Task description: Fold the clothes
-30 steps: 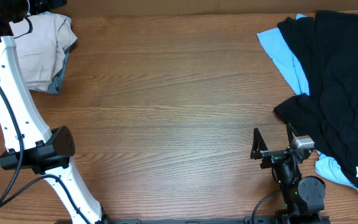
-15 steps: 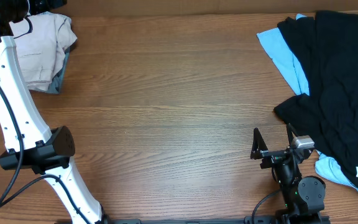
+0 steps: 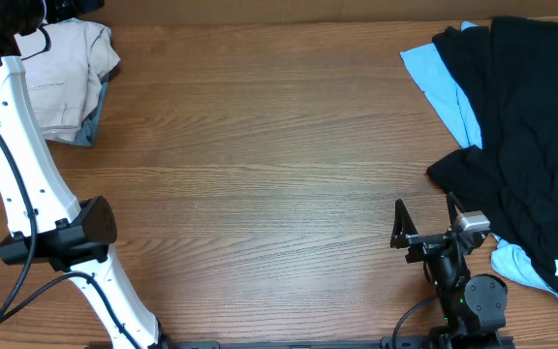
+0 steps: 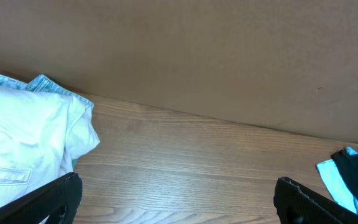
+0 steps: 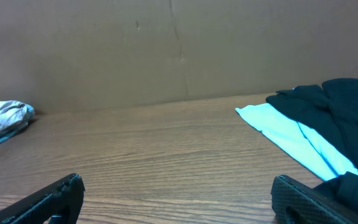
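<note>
Both spread, both empty: black clothes lie just right of my right pincer, beige shorts beside my left pincer.

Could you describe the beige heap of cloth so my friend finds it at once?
Take the wooden table and go to its far left corner. The beige shorts lie there in a crumpled heap on pale denim. Nothing else is sandy: the pile on the right is black cloth and light blue cloth.
</note>
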